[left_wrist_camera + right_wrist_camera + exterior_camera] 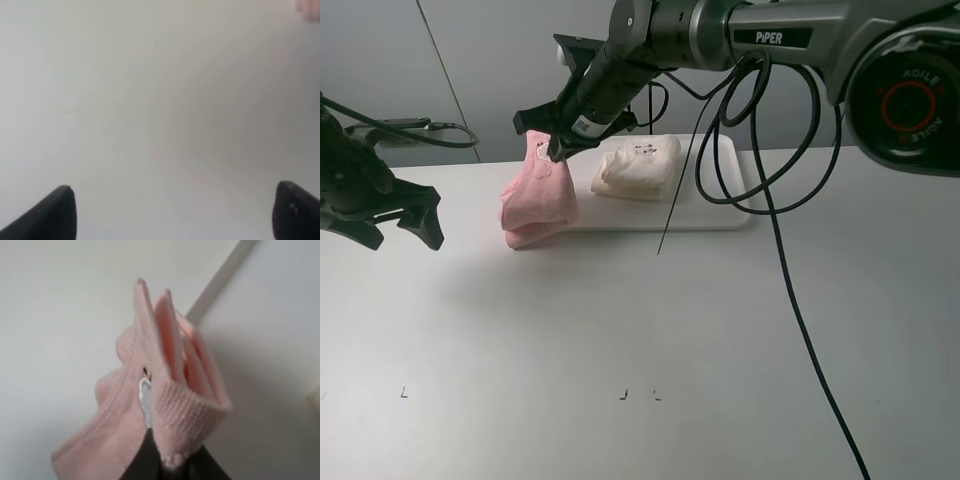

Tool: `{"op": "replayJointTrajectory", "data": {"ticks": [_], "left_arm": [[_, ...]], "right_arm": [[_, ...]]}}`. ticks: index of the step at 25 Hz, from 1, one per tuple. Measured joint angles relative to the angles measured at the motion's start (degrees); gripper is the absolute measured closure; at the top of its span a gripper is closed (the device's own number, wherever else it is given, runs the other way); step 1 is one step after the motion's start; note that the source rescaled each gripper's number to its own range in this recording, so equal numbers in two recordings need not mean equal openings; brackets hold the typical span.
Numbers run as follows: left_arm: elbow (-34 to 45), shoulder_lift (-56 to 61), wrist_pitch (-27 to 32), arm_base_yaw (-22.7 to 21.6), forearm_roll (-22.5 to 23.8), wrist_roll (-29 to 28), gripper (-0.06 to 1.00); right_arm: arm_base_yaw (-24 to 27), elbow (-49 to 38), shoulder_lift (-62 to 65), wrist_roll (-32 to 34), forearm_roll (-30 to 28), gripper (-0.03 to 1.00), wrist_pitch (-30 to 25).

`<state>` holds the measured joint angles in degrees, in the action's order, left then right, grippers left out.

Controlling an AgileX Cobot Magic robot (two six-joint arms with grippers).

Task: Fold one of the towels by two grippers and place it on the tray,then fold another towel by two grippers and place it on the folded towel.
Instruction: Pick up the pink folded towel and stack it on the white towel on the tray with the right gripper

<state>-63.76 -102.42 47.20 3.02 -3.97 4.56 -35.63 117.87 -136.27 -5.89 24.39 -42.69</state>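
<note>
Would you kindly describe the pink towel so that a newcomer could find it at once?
Start at the white tray at the back of the table. Just off its left end, the pink towel hangs bunched from the shut right claw, its lower folds on the table. Its neighbour, the cream towel, lies folded in the tray.

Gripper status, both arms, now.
Left gripper: open, empty, apart from both towels.
Right gripper: shut on the pink towel, gripping its top edge, beside the tray.

Folded cream-white towel lies on white tray; bunched pink towel hangs, apparently touching the table.
</note>
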Motion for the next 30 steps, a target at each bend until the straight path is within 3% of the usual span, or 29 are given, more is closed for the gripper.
{"op": "replayJointTrajectory", "data": {"ticks": [16, 25, 26, 28, 30], "left_arm": [[0.00, 0.00, 0.00, 0.00, 0.00, 0.00, -0.05], [0.00, 0.00, 0.00, 0.00, -0.29, 0.00, -0.05], [0.00, 0.00, 0.00, 0.00, -0.39, 0.00, -0.05], [0.00, 0.00, 0.00, 0.00, -0.42, 0.00, -0.05], [0.00, 0.00, 0.11, 0.00, -0.42, 0.00, -0.05]], "right_arm": [[8.79, 4.99, 0.00, 2.32, 0.02, 0.94, -3.81], [11.08, 5.13, -0.38, 2.36, -5.89, 0.93, -3.92], [11.08, 5.13, -0.50, 2.36, -5.89, 0.90, -4.09], [11.08, 5.13, -1.59, 2.36, -5.66, 0.72, -4.46], [11.08, 5.13, -2.16, 2.37, -5.66, 0.35, -4.58]]}}
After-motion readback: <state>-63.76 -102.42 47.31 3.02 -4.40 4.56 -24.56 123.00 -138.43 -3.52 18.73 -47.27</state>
